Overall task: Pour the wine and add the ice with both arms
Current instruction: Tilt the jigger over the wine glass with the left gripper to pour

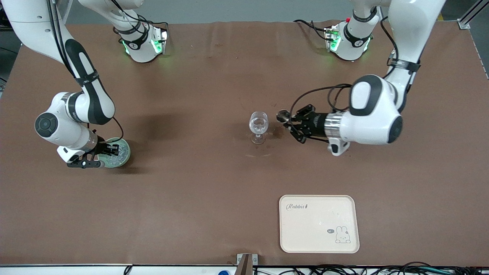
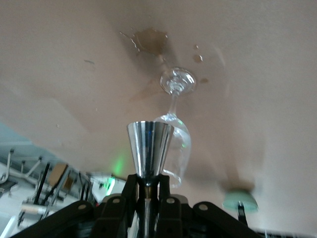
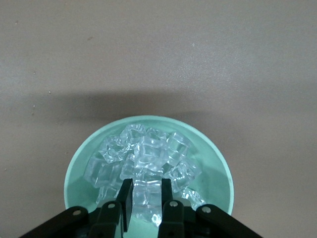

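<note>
- Nearest the front camera, at the lower right of the front view, a cream tray (image 1: 319, 224) with a rabbit drawing lies flat with nothing on it.
- Farther up, at the middle left, the right gripper (image 1: 111, 149) dips into a pale green bowl (image 1: 125, 156). The right wrist view shows the ice (image 3: 143, 161) heaped in that bowl (image 3: 79, 173), and the right gripper (image 3: 144, 199) has its jaws set narrow around one cube at the edge of the heap; I'd say it is gripping it, though not lifted.
- Near the middle of the front view stands a wine glass (image 1: 258, 124), upright on the brown table (image 1: 191, 183), with what looks like clear liquid in it, though I can't be certain.
- Just beside the glass, toward the left arm's end, the left gripper (image 1: 287, 121) holds a small steel cup (image 1: 283, 115) by its base, jaws closed on it. In the left wrist view the cup (image 2: 149, 147) points its mouth at the glass (image 2: 173, 129).
- A dark wet stain (image 1: 278, 132) marks the table by the glass foot.
- My reading: pouring looks still to come; the ice has yet to reach the glass.
</note>
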